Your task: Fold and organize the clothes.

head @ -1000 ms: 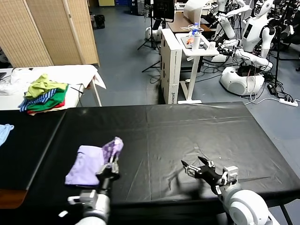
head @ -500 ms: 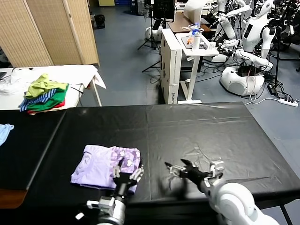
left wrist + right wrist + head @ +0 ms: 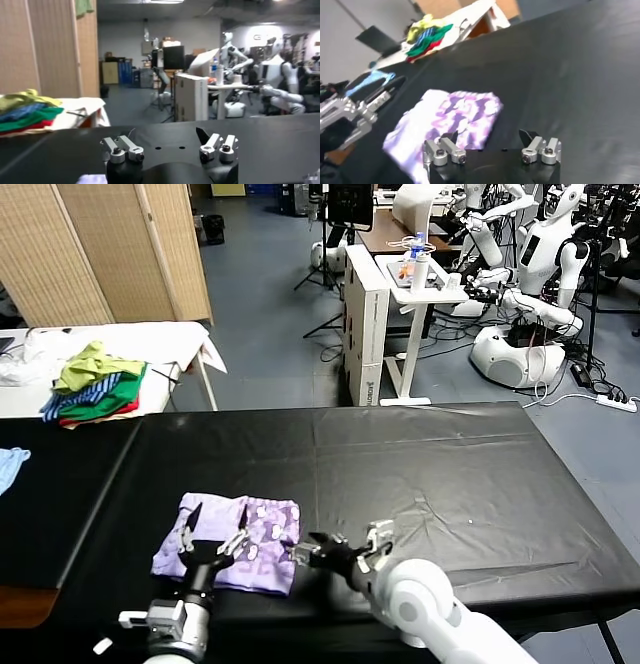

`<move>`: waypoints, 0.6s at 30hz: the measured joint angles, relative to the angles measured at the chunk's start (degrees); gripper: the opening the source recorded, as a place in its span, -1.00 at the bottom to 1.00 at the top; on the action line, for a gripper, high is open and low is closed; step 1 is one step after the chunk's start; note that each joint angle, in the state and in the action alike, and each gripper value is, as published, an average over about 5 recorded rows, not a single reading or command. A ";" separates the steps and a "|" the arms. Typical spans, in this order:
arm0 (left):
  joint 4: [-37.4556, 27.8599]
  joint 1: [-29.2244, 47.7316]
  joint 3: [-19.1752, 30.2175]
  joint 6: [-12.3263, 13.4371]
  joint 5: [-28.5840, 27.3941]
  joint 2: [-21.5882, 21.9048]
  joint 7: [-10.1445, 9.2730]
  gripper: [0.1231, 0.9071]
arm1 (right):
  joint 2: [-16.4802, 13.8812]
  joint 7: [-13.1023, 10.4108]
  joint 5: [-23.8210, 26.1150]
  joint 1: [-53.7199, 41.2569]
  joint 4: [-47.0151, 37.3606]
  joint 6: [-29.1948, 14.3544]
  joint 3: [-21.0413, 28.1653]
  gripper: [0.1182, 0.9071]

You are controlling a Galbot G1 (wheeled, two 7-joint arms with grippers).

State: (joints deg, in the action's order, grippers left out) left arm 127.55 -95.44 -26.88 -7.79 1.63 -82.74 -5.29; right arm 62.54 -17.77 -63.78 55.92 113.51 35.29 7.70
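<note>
On the black surface (image 3: 420, 454) the lavender T-shirt (image 3: 225, 529) lies folded at the near left. Left hand (image 3: 213, 536) hovers wide above it; right hand (image 3: 338, 550), jaws parted and empty, sits beside its right edge. A sideways nudge could undo the fold.

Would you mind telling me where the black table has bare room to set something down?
The black table is bare behind and to the right of the lavender T-shirt. Its front-left is crowded: the left gripper hovers open over the shirt, the right gripper beside it.

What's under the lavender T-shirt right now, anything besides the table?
The folded T-shirt lies flat on the black table cover; only that cover shows around its edges. Whatever its folded layers cover cannot be seen. Both the left gripper and the right gripper are open, holding nothing.
</note>
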 joint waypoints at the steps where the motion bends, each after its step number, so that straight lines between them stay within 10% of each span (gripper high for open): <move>1: 0.00 -0.05 -0.25 -0.10 -0.01 0.02 0.00 1.00 | 0.33 0.03 0.01 -0.10 -0.37 0.03 0.24 0.41; 11: 0.25 -0.11 -2.19 -0.67 1.68 0.15 -0.48 1.00 | -0.32 -0.06 -0.33 1.21 -0.12 0.33 -1.29 -0.88; 18: -0.30 -0.20 -3.19 -0.42 2.07 0.05 -0.87 1.00 | -4.29 0.78 -0.71 1.98 1.08 2.37 -6.14 -0.94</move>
State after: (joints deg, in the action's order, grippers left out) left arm 127.25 -95.64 -30.08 -8.21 3.70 -82.69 -6.16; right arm 58.25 -16.99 -64.49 57.90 114.59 37.66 1.57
